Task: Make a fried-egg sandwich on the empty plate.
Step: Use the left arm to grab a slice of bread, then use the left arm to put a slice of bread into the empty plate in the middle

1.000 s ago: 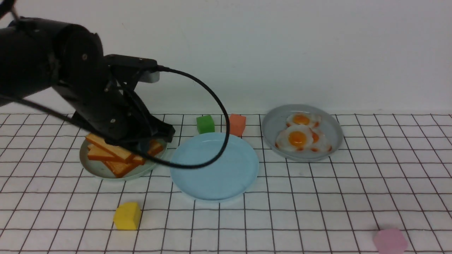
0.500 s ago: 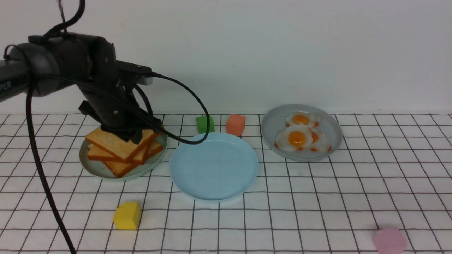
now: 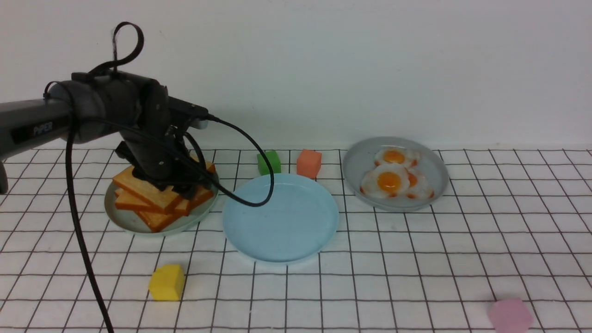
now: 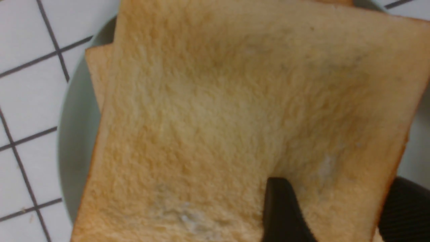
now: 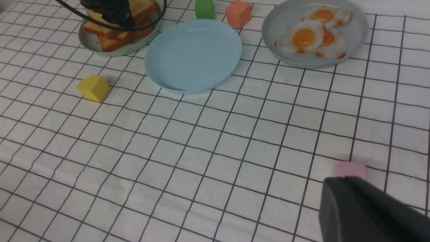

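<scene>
left gripper (image 4: 337,198), jaws spread, straddles an edge of the top toast slice (image 4: 218,117) beside the empty plate (image 3: 280,222); right gripper (image 5: 369,215) hangs closed.

A robotics lab test bench: a grid-lined white cloth (image 3: 416,259) against a plain white wall (image 3: 370,69), toy fried eggs (image 3: 391,181) at two o'clock from the blue plate (image 3: 280,231), a yellow block (image 3: 166,282) at eight.
</scene>
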Motion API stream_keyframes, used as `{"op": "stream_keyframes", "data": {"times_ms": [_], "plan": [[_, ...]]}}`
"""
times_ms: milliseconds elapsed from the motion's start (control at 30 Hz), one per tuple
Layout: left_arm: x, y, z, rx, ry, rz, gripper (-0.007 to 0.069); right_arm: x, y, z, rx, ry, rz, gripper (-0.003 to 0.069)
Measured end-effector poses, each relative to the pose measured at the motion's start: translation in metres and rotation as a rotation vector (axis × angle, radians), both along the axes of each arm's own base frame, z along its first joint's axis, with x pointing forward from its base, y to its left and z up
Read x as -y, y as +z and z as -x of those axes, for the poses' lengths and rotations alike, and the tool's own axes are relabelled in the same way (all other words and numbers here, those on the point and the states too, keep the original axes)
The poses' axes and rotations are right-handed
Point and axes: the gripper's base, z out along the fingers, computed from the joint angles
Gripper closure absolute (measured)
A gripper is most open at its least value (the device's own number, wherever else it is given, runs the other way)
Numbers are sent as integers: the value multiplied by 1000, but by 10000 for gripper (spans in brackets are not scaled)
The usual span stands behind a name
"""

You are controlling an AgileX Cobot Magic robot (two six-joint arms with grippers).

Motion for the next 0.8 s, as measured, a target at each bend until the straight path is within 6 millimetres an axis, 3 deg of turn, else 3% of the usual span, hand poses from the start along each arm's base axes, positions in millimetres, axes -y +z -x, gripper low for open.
{"op": "stream_keyframes", "data": {"times_ms": [200, 267, 300, 333, 467, 500, 533, 600, 633, 667, 700, 800], "plan": [[1, 3, 1, -7, 2, 6, 467, 0, -3, 3, -43, 14, 13, 639], [2, 11, 4, -5, 1, 10, 572, 0, -4, 3, -54, 17, 16, 637], [2, 11, 4, -7, 2, 10, 579, 0, -4, 3, -54, 17, 16, 637], [1, 24, 9, -5, 7, 13, 613, 0, -4, 3, -55, 18, 16, 637], [7, 69, 25, 65, 6, 47, 613, 0, -4, 3, -56, 18, 17, 634], [7, 71, 25, 71, 6, 50, 613, 0, -4, 3, -56, 18, 17, 634], [20, 94, 37, 117, -26, 74, 613, 0, -4, 3, -56, 18, 17, 631], [46, 111, 52, 139, -90, 99, 613, 0, -4, 3, -56, 18, 17, 631], [46, 112, 52, 140, -90, 101, 613, 0, -4, 3, -56, 18, 17, 631], [69, 114, 62, 131, -146, 116, 613, 0, -4, 3, -56, 18, 17, 629], [72, 114, 64, 129, -153, 118, 613, 0, -4, 3, -56, 18, 17, 629], [121, 98, 80, 82, -271, 122, 613, 0, -5, 3, -58, 19, 17, 627]]}}
